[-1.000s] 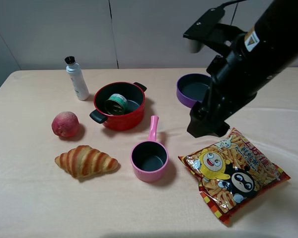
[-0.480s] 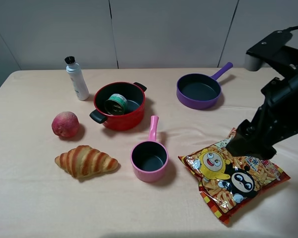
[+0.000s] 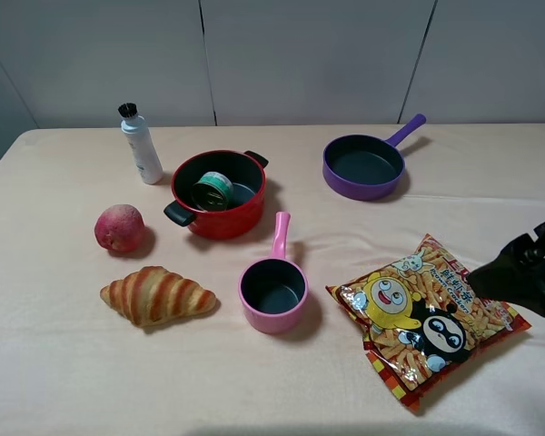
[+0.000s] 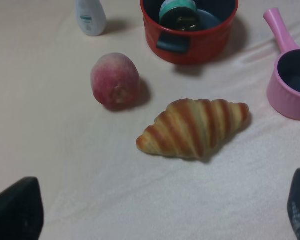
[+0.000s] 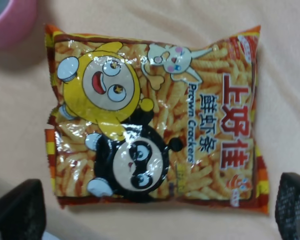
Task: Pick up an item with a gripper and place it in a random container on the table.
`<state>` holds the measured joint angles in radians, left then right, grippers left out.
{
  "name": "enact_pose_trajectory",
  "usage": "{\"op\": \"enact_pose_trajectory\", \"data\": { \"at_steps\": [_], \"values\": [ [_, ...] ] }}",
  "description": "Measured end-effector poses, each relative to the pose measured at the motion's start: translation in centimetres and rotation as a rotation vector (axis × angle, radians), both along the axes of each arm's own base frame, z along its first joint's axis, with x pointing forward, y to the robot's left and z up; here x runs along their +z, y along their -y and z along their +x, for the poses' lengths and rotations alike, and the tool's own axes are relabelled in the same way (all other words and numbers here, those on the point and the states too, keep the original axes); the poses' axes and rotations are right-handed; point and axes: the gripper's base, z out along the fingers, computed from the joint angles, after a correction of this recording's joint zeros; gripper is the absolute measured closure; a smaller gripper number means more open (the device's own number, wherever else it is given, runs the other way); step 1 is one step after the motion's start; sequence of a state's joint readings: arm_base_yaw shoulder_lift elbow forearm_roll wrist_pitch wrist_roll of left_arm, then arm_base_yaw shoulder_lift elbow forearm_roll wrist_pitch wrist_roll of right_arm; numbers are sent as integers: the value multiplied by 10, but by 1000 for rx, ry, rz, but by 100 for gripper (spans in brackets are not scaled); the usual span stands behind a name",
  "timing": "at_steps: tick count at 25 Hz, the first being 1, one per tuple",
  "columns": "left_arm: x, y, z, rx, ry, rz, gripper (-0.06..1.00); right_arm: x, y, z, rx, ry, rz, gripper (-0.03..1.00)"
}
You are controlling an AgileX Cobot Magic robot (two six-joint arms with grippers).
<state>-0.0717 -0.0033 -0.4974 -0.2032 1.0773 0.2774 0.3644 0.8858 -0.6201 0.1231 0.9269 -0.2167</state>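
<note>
Tin can [image 3: 214, 191] half-hidden inside red pot [image 3: 220, 218]; both end effectors wide apart, tips cropped, holding nothing.

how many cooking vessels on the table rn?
3: red pot at left-centre holding the tin can; pink saucepan in front of it; purple pan at back right. None look hidden.

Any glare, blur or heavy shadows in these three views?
Exterior high: even light, soft short shadows beside the red pot and the pink saucepan. Left wrist: slightly soft; the croissant casts a faint shadow. Right wrist: glare patches on the shiny snack bag; the dark fingertips at the frame corners are blurred.
</note>
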Motion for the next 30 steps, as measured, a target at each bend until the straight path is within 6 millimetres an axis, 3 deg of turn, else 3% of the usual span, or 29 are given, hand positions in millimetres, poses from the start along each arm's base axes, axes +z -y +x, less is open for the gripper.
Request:
{"op": "enact_pose_trajectory", "data": {
  "at_steps": [10, 30],
  "values": [
    [0, 0, 0, 0, 0, 0, -5, 3, 23, -31, -133, 86, 68, 27],
    [0, 0, 0, 0, 0, 0, -5, 15, 48, -96, -268, 401, 135, 27]
  ]
}}
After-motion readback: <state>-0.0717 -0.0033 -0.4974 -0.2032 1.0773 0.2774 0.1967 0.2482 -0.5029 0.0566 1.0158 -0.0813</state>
